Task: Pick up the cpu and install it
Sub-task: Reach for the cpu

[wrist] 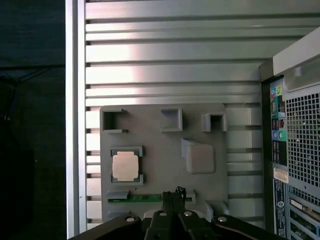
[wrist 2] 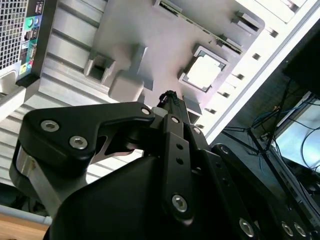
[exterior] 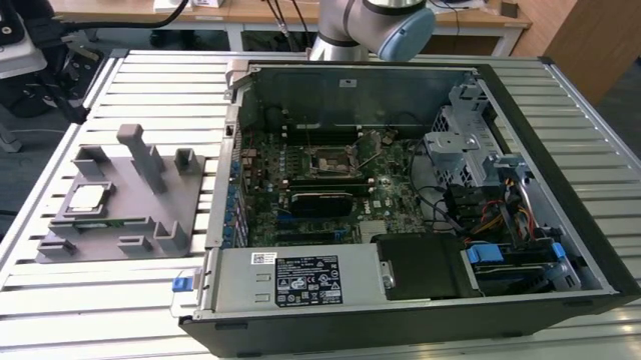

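A slatted aluminium table [exterior: 150, 82] carries everything. The biggest thing on it is a black, open-sided computer case [exterior: 401, 330], lying so that its green motherboard [exterior: 263, 217] faces up, with a square metal socket [exterior: 329, 161] near the middle of the board. Behind the case rises the silver-grey robot arm [exterior: 346, 34] with its pale blue joint cap.

On the exterior view's left of the case, just beside it, lies a flat grey plastic fixture plate [exterior: 125, 214] with raised blocks and pockets. In the first wrist view a narrow green strip [wrist: 142, 198] sits in a slot along one edge of this plate.

The black metal claw [wrist: 173, 192] hangs high above the table, clear of the green strip, though its tips line up with the strip in the first wrist view. In both wrist views its two slim fingers [wrist 2: 172, 107] are drawn together with no gap to speak of, and nothing is held between them.

The cpu [exterior: 87, 199], a small flat square chip with a shiny silver-grey top and a thin pale edge, lies flat in its own framed pocket on the fixture plate, outside the case and well apart from the socket. In the first wrist view the cpu [wrist: 125, 166] appears near the claw tips but clear of them.
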Tool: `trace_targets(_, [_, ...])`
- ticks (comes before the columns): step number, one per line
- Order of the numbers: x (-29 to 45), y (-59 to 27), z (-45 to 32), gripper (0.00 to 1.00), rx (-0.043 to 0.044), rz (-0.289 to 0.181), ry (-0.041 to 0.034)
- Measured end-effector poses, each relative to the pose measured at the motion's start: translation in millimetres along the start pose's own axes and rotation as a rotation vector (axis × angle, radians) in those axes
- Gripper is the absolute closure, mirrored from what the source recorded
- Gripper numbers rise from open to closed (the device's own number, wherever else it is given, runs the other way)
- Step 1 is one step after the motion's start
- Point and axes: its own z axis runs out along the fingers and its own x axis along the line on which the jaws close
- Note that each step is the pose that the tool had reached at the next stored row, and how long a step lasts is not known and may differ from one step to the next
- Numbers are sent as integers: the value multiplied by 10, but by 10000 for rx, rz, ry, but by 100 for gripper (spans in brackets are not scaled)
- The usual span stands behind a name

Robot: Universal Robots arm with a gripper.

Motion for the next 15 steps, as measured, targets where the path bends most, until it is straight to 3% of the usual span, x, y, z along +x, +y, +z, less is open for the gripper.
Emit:
trace_targets(9, [265, -17, 50, 89, 0, -61, 2])
trace_targets(15, [352, -79, 83, 89, 1, -128, 4])
